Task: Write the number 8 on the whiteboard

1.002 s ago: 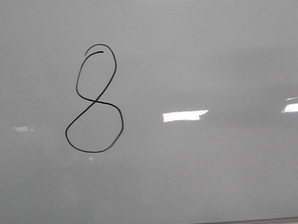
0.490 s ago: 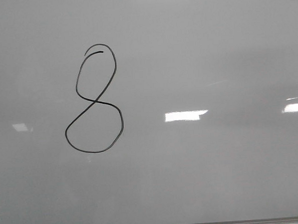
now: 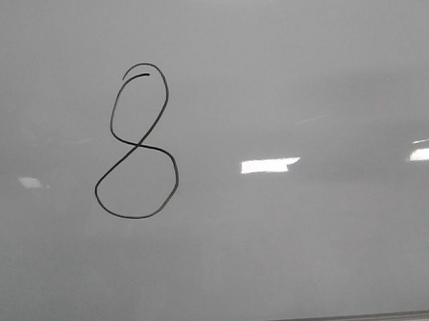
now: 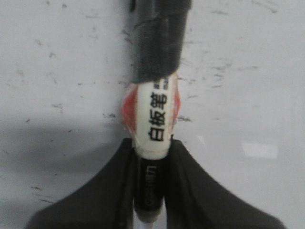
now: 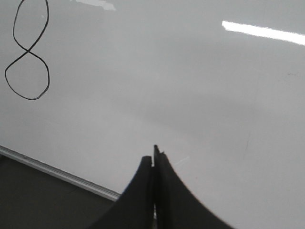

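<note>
Left gripper (image 4: 151, 191) is pinching a whiteboard marker (image 4: 155, 109) between its two dark fingers (image 4: 107, 191), the barrel running straight out along the finger line so that the writing end is pointing at the board surface. Its upper part is wrapped in dark tape; the tip itself is lying out of frame, so contact with the board cannot be confirmed. Faint grey smudges are showing on the surface behind the marker.

Right gripper (image 5: 153, 162) is sitting with its jaws pressed together and nothing between them, held near the whiteboard's (image 3: 325, 83) metal edge (image 5: 57, 174), well apart from the drawn figure. Judged placement: it is parked clear so as not to be obstructing the writing arm.

The number 8 (image 3: 134, 143) is standing on the left half of the whiteboard in the front view, the lower loop closed and the upper one slightly open at the top left, crossing at the waist, a short curl marking the start at the top. Neither arm is appearing in the front view. Judgement: the writing is looking complete, with only withdrawal of the marker remaining
</note>
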Controlling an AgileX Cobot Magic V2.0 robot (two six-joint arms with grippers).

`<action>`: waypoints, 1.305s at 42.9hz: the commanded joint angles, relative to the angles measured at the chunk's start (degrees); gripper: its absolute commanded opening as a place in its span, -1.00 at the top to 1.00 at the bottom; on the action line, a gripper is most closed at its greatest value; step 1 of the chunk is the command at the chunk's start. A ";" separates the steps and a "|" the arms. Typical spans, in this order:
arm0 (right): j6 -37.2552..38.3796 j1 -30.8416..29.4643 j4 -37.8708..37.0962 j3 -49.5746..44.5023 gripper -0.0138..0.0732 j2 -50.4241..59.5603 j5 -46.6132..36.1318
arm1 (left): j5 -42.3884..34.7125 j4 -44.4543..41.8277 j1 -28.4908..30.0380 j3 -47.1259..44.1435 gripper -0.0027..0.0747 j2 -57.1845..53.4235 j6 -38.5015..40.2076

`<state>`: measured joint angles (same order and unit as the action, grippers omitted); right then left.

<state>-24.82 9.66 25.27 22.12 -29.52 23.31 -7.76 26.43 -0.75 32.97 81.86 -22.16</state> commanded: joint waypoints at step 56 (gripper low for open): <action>0.01 -0.35 0.92 1.50 0.84 -0.10 -3.82 | 7.46 -3.19 5.17 1.65 -0.08 -18.78 0.43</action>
<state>-24.74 9.66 25.27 22.12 -29.52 23.31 1.14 24.61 4.39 33.06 70.17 -22.16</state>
